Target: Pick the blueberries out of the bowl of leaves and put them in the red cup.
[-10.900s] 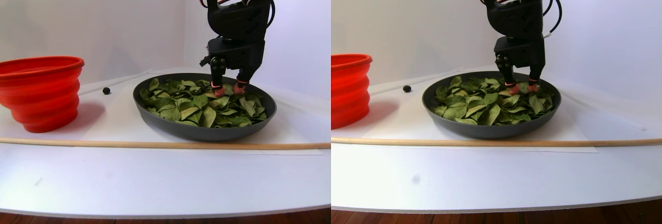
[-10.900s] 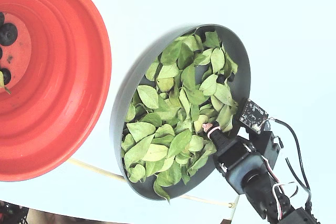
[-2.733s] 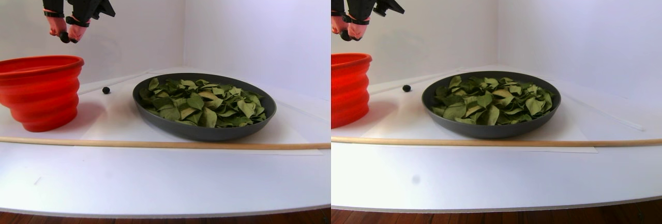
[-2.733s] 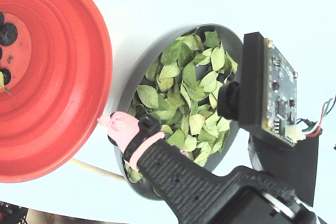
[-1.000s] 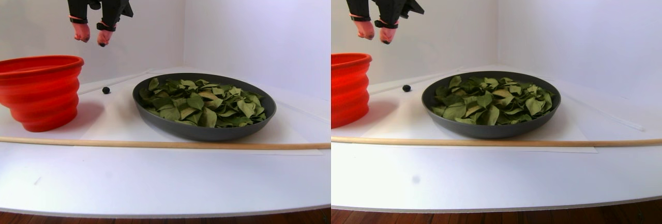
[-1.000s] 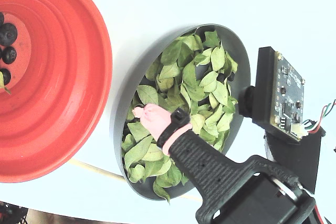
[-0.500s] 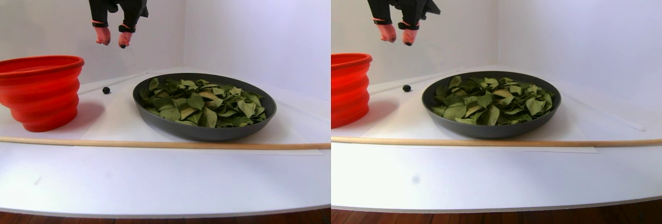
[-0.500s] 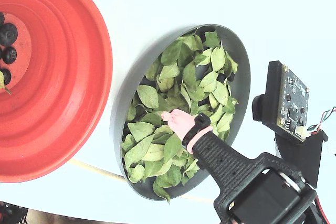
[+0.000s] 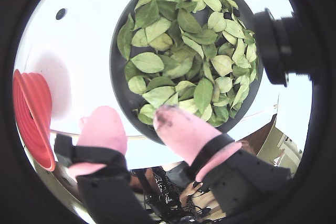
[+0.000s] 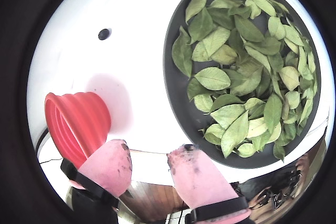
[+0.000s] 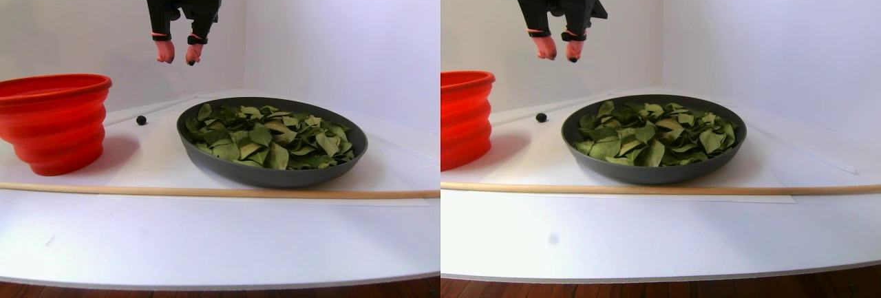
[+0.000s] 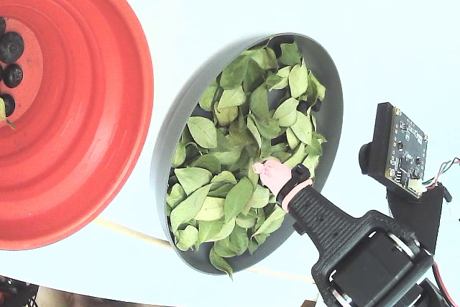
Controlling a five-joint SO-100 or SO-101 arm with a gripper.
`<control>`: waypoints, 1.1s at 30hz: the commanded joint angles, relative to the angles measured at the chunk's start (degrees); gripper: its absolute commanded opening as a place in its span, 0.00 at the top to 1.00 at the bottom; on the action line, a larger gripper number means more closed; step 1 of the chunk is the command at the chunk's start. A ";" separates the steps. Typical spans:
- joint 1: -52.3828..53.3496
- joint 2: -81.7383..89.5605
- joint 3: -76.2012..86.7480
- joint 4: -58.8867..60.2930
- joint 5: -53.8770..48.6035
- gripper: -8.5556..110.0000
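My gripper hangs open and empty, high above the left rim of the dark grey bowl. Both wrist views show nothing between its pink fingertips. In the fixed view the gripper is over the green leaves in the bowl. The leaves fill the bowl, and I cannot make out any berry among them. The red cup stands left of the bowl, with blueberries on its bottom.
One loose blueberry lies on the white table behind, between cup and bowl. A wooden dowel runs across in front of both. White walls close the back. The wrist camera board sticks out beside the arm.
The gripper held a berry over the red cup, let it go into the cup, and has since moved right toward the bowl, open.
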 commanded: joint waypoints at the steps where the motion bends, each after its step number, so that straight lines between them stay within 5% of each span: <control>1: 2.02 2.64 -4.57 -0.53 -1.14 0.81; 33: 14.50 -6.33 -7.82 -11.51 -8.61 0.81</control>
